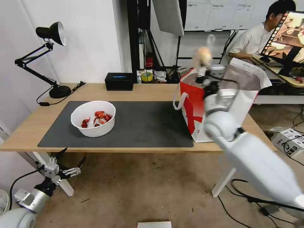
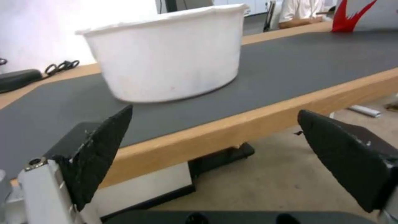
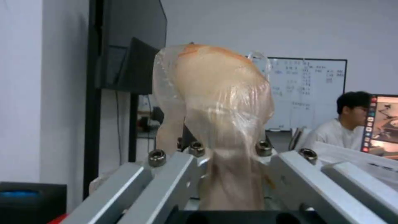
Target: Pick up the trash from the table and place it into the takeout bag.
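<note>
Place: it was an office or lab workroom.
Signs: a whiteboard [image 3: 306, 93] hung on the far wall; a person sat at a monitor [image 1: 289, 34]; a desk lamp [image 1: 47, 57] stood on the table [image 1: 142, 91]; cables trailed across the floor.

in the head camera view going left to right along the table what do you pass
Desk lamp → white bowl of red shells → black tissue box → takeout bag, with the right gripper holding a small clear bag above it.
</note>
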